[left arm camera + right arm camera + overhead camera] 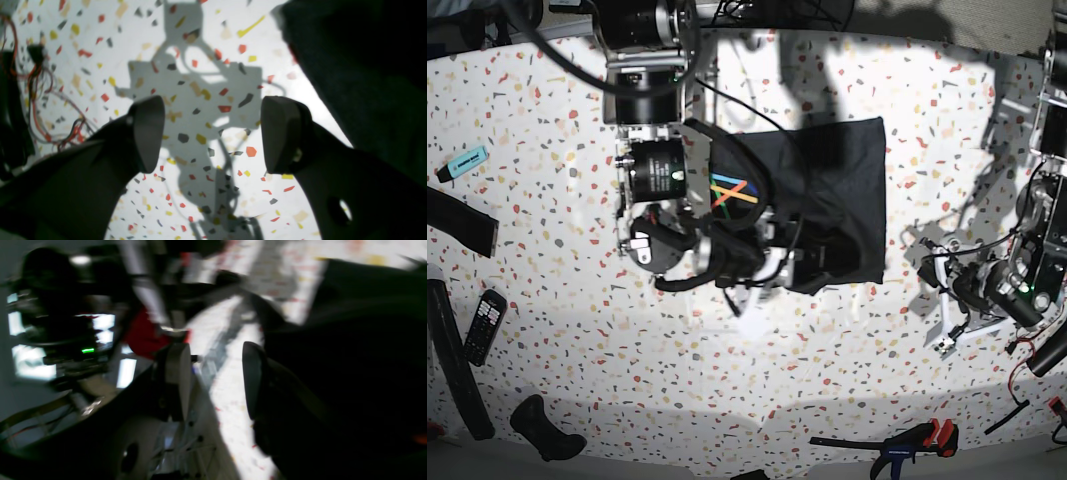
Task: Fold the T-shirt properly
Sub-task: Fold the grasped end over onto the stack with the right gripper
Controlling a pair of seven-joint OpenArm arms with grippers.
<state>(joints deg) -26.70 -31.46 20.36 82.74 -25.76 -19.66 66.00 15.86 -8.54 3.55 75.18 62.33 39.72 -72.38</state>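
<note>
- While the T-shirt (832,190) lies folded on the table (577,330), both grippers, left (213,133) and right (217,380), are seen spread, empty.
- A remote (482,325) and clamp (907,445) are noted well apart.

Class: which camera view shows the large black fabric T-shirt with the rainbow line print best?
The base view: the large black fabric T-shirt shows its folded outline and print. Left wrist shows only a dark edge; right wrist, a blurred dark mass.
</note>
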